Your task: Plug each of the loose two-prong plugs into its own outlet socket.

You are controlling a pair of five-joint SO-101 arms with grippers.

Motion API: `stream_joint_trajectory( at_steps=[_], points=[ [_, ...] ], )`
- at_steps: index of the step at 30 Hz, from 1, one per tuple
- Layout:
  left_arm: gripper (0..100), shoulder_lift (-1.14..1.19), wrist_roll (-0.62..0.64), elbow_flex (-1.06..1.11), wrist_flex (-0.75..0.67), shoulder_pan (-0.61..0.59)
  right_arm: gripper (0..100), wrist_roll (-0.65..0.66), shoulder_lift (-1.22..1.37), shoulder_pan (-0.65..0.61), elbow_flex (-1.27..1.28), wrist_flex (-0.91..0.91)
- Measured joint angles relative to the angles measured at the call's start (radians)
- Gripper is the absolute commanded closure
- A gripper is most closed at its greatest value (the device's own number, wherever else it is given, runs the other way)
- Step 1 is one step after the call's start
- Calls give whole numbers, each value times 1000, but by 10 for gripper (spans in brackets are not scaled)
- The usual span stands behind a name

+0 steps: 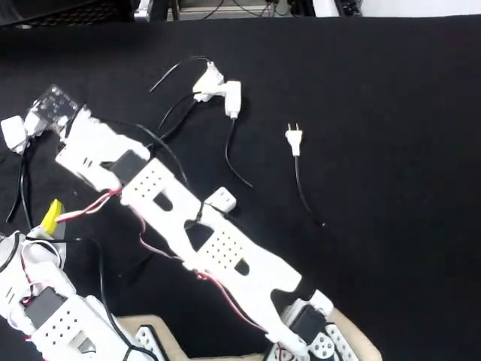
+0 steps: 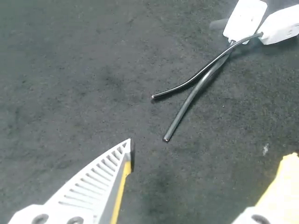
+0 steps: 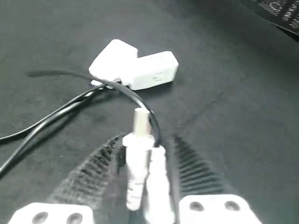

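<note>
plug (image 3: 138, 158) sits in the right gripper (image 3: 145, 142), long axis in line with the fingers, prongs aimed at the socket pair (image 3: 135, 70) just ahead, not touching. the right gripper is opening to let go. left gripper (image 2: 210, 154) hangs open near two cable stubs (image 2: 187, 100). a loose plug (image 1: 293, 139) lies well apart on the cloth (image 1: 391, 113).

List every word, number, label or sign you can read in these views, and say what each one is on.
No text is legible anywhere.
On the socket block: faint marks on its face, too blurred to read.
On the circuit board at an arm's far end: tiny marks, too small to read.
On the plug in the right gripper: no print visible.
</note>
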Motion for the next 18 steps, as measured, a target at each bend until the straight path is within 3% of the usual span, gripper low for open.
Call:
stream_joint_trajectory(
  at_steps=[9, 18],
  points=[
    [544, 0, 0, 0, 0, 0, 724, 0, -28, 43, -21, 104],
    [544, 0, 0, -3, 0, 46, 726, 2, -270, 287, -21, 439]
  ],
)
